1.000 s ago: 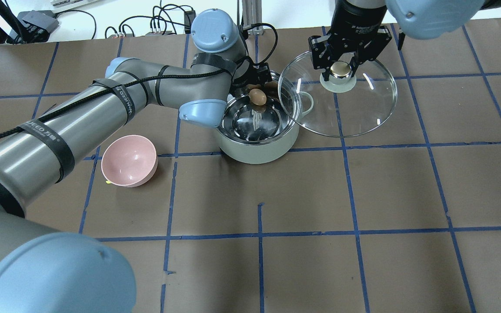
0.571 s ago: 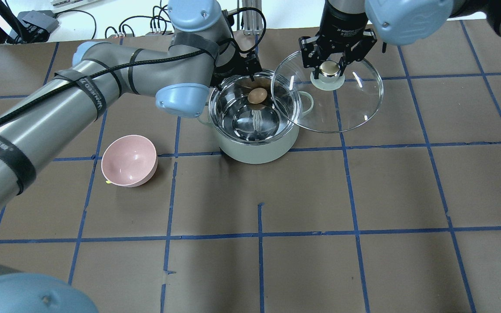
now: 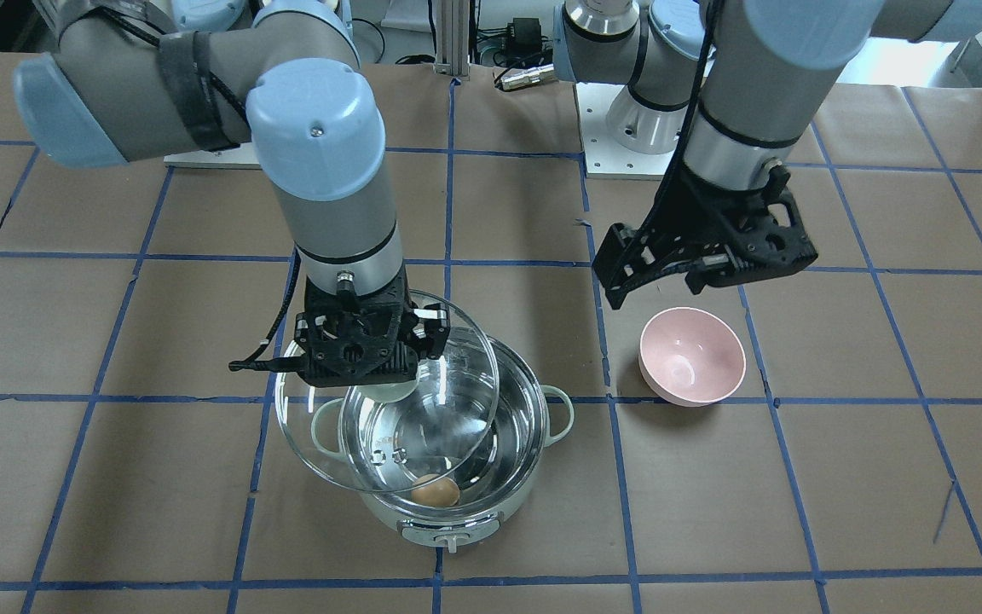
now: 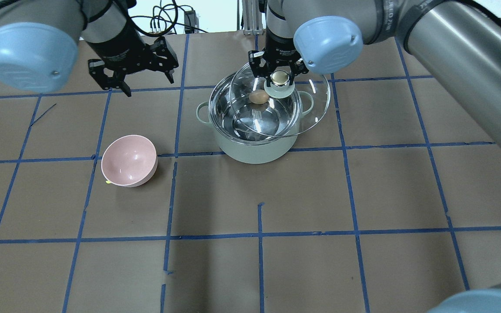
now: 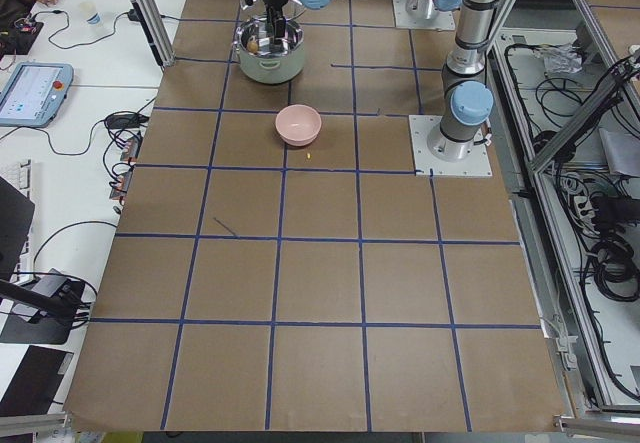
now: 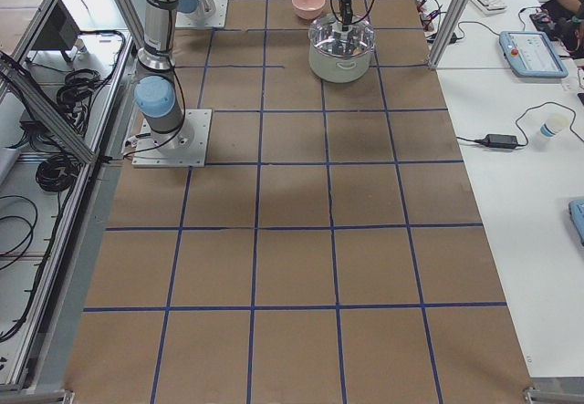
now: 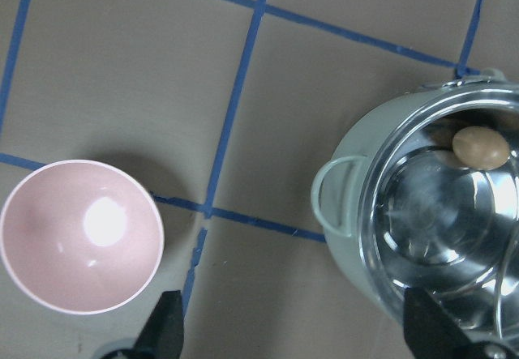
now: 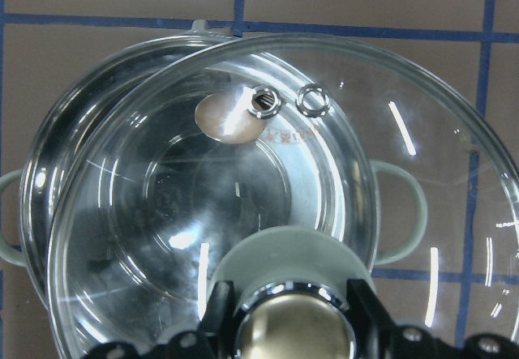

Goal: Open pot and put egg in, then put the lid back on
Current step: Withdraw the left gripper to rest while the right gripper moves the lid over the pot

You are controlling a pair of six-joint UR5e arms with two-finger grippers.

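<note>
The pale mint pot point(image 4: 255, 153) stands uncovered at the far middle of the table, and the tan egg point(image 4: 259, 96) lies inside it against the far wall. My right gripper point(image 4: 280, 77) is shut on the gold-capped knob of the glass lid point(image 4: 315, 104). It holds the lid just above the pot, offset to the right, so it covers only part of the rim. My left gripper point(image 4: 139, 78) hangs open and empty, well left of the pot. The left wrist view shows the egg point(image 7: 480, 147) in the steel pot point(image 7: 349, 173).
A pink bowl point(image 4: 129, 160) sits empty on the brown paper, left of and nearer than the pot, also seen as the bowl point(image 7: 81, 233) below my left gripper. Cables lie past the far table edge.
My left gripper has pulled back from the pot to the left, leaving the egg inside. My right gripper has carried the lid leftward until it partly overlaps the pot.
</note>
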